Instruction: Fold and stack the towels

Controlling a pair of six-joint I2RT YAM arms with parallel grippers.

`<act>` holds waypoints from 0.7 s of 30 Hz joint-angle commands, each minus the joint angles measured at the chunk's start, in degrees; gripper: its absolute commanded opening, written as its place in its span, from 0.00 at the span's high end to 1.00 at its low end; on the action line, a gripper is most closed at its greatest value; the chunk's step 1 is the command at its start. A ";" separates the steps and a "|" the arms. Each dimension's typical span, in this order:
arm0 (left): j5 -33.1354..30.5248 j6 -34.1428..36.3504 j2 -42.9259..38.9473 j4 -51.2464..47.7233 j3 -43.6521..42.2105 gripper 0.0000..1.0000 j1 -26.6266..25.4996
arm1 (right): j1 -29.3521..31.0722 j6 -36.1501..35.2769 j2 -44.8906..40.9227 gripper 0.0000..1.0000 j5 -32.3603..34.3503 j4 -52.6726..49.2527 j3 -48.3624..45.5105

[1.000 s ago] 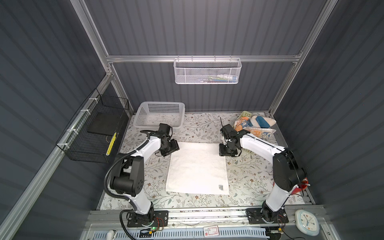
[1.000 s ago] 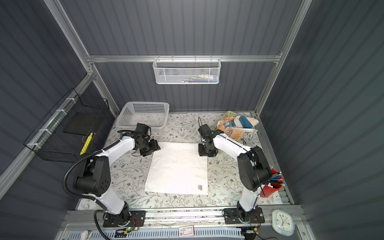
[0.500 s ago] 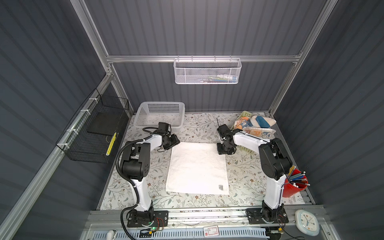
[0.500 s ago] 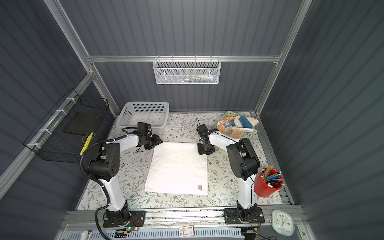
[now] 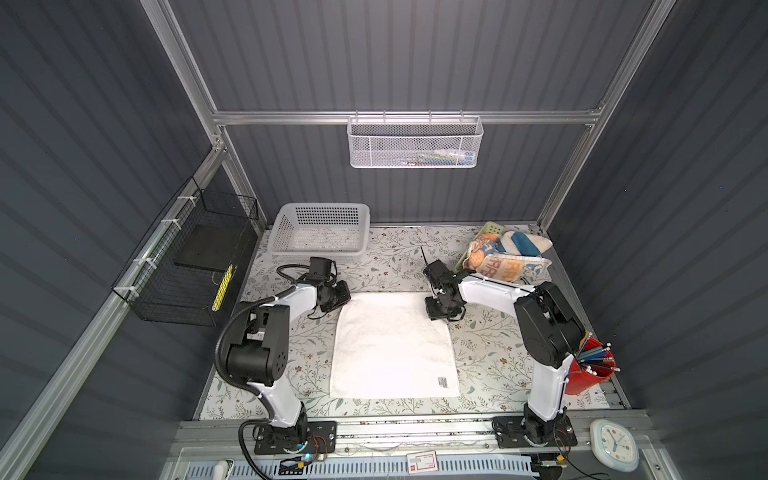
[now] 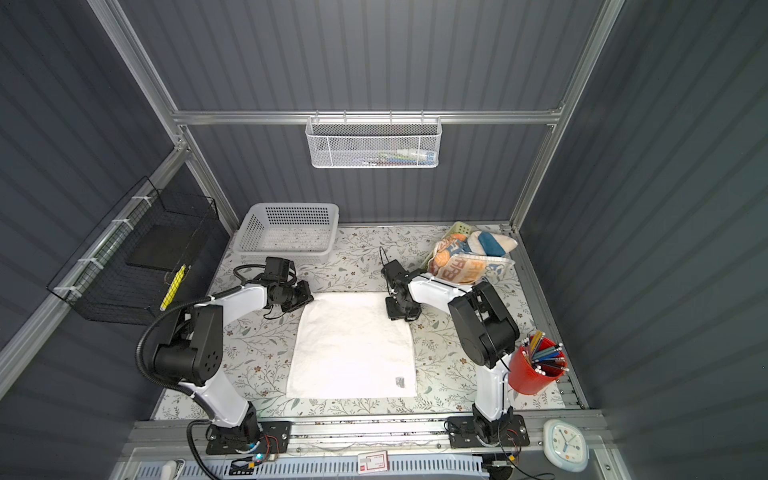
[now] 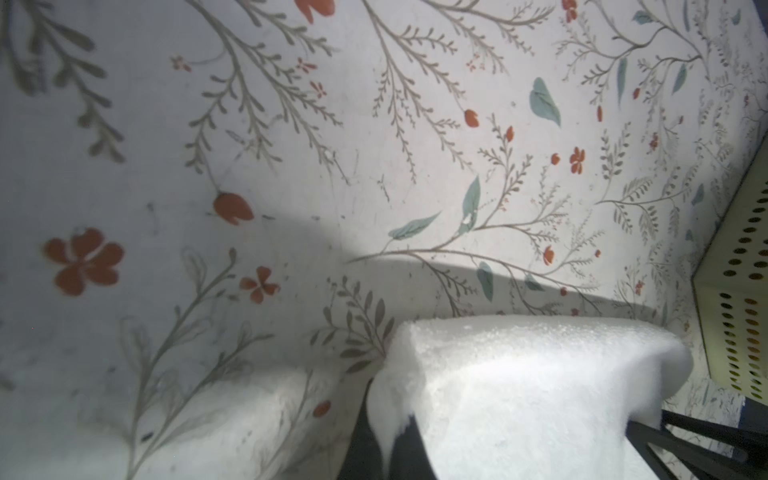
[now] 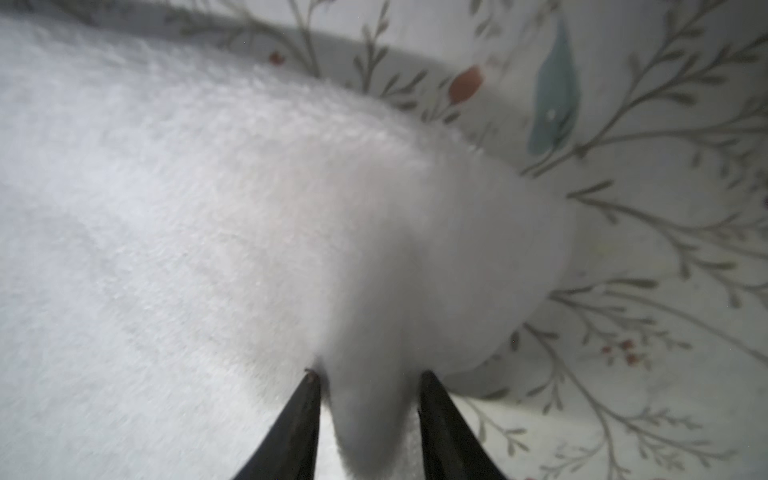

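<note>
White towel (image 5: 392, 345) is lying flat on the table (image 5: 478, 345), just in front of the basket (image 5: 320, 228). Left pincer (image 5: 344, 297) is clenching the towel corner nearest the basket. Right pincer (image 8: 370, 386) is still open around the next corner, farther from the basket.

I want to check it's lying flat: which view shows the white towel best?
A top view: the white towel lies spread, nearly all visible, in both top views. The wrist views show only the back corners, one of them pinched in the left hand.

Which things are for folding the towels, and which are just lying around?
For the job: white towel, pile of coloured towels, left pincer, right pincer.
Just lying about: white basket, red pencil cup, clock, hanging mesh basket.
</note>
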 commanded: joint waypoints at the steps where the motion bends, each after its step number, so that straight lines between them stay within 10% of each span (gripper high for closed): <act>1: -1.78 2.31 -4.20 -4.66 -2.47 1.00 1.31 | 1.02 1.93 -1.65 0.56 -2.12 -1.49 -1.99; 21: 4.51 1.35 -1.54 -3.34 -0.91 1.00 4.63 | -4.88 -3.41 4.93 0.43 -6.15 -5.39 13.66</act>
